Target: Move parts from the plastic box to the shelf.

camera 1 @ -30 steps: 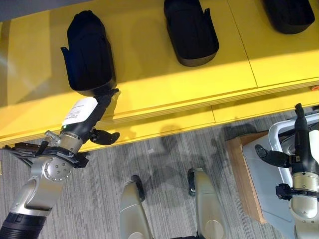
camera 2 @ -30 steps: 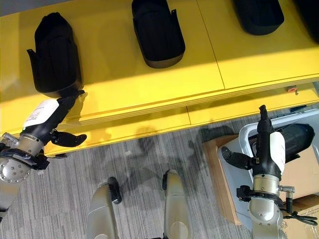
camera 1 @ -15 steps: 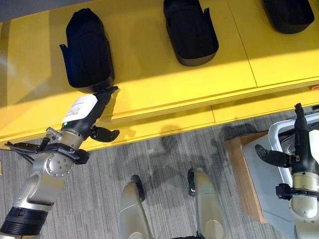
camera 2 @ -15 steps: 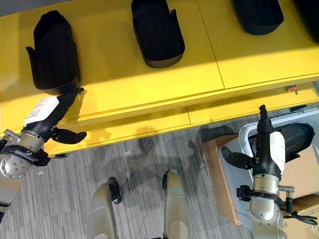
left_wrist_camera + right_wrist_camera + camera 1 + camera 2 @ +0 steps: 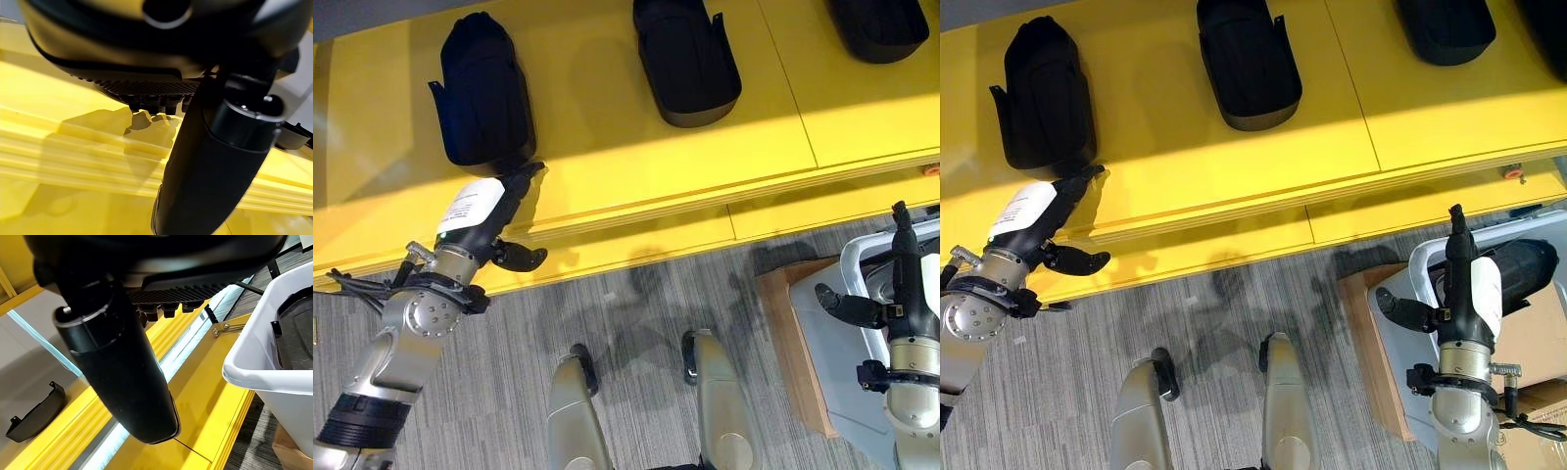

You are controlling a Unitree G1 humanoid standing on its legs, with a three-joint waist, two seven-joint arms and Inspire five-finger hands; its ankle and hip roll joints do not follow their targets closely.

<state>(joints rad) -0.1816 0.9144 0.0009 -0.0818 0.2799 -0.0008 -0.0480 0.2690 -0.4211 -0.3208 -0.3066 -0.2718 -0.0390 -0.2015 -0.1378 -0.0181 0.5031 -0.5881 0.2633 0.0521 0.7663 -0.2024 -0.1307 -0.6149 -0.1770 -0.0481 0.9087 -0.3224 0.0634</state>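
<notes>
- 4 black parts [image 5: 487,93] are seen on the yellow shelf [image 5: 636,162], at 10, 12 and 2 o'clock.
- 1 more part [image 5: 1520,266] is seen in the white plastic box [image 5: 1422,262] at 4 o'clock, so it is judged left to move.
- The left hand [image 5: 484,217] is held with straight fingers, empty, just beside the 10 o'clock part.
- The right hand [image 5: 1464,284] is held with straight fingers, empty, over the box.
- The box's part is shown by the right eye view; its ribbed inside is shown by the right wrist view.

Both hands [image 5: 484,220] [image 5: 1464,279] straight-fingered, empty.

Four parts [image 5: 1247,61] on shelf [image 5: 1430,117]; plastic box [image 5: 1547,250] lower right.
</notes>
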